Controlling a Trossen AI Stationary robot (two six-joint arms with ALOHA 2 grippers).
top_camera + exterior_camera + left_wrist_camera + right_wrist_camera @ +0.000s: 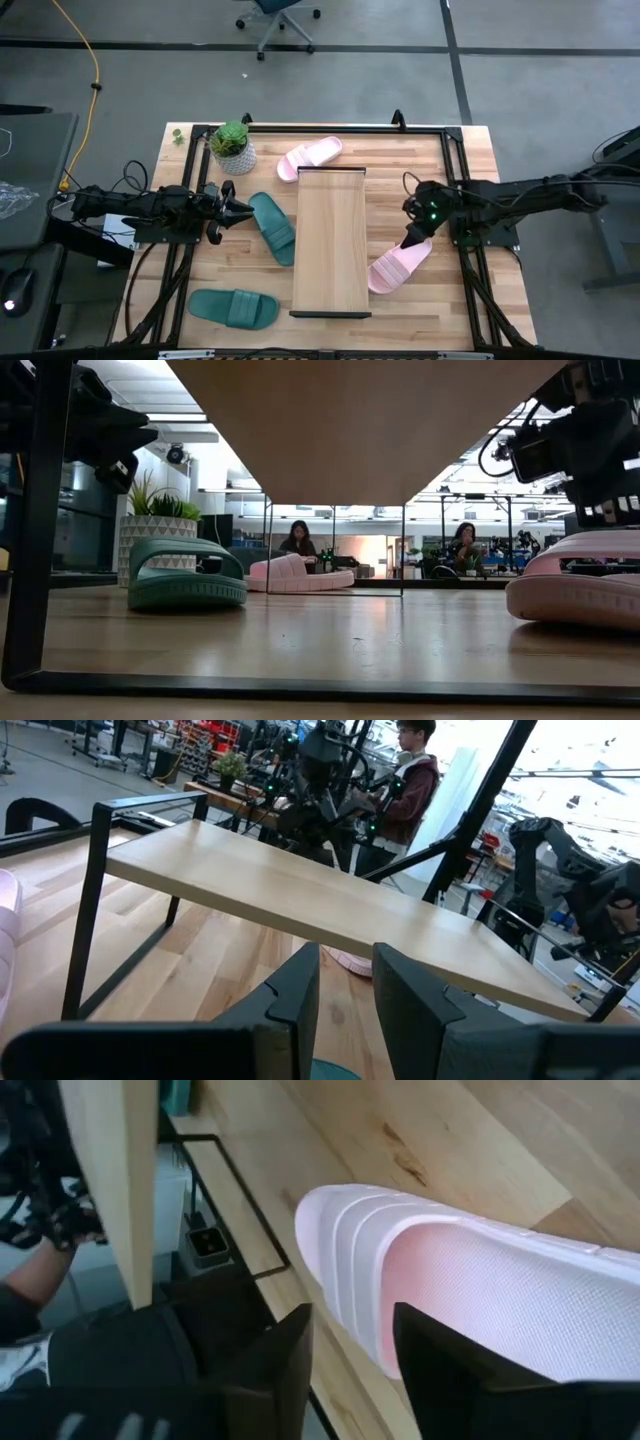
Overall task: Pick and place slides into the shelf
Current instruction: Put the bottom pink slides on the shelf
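From overhead I see a teal slide near the table's front left corner. Right of the shelf, my right gripper sits at the heel of a pink slide, fingers opening above it; the right wrist view shows the ribbed strap between them. My left gripper hovers near the second teal slide, left of the shelf; it grips nothing. The potted plant and other pink slide stand toward the far edge. Only the low view shows seated people beyond.

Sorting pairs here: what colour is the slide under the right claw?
Pale pink slide, clearest in the high view.
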